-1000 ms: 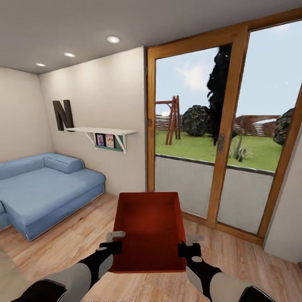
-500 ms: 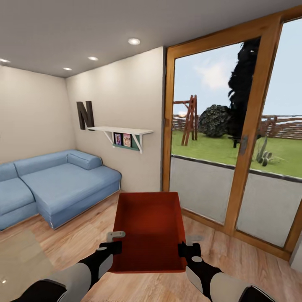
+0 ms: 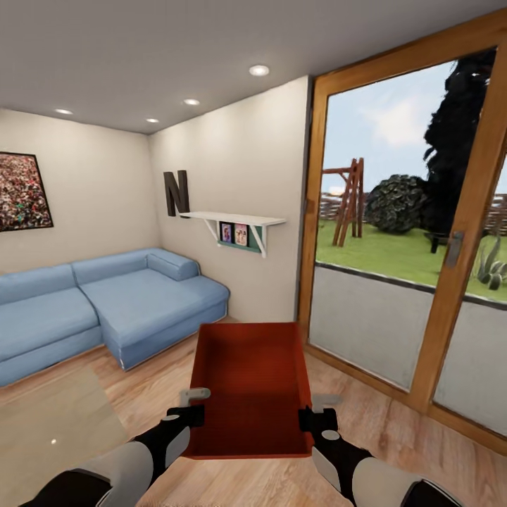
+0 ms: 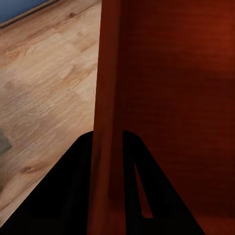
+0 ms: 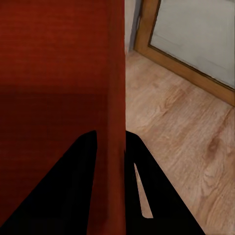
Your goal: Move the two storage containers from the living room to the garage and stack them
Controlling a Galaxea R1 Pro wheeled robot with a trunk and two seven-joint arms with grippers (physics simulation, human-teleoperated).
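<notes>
So, one storage container (image 3: 250, 391) is held up in front of the robot, above the wood floor (image 3: 394, 436) near a glass door (image 3: 422, 282). Left gripper (image 3: 189, 415) is clenched on its left wall, right gripper (image 3: 310, 419) on its right wall; blue sofa (image 3: 105, 310) is at left.

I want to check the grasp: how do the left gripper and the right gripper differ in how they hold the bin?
The left gripper clamps the left wall of the bin; the right gripper clamps the right wall. In the wrist views, wood floor lies beyond the left gripper, a door frame beyond the right. Both straddle a wall near the bin's near end, one finger inside, one outside.
</notes>
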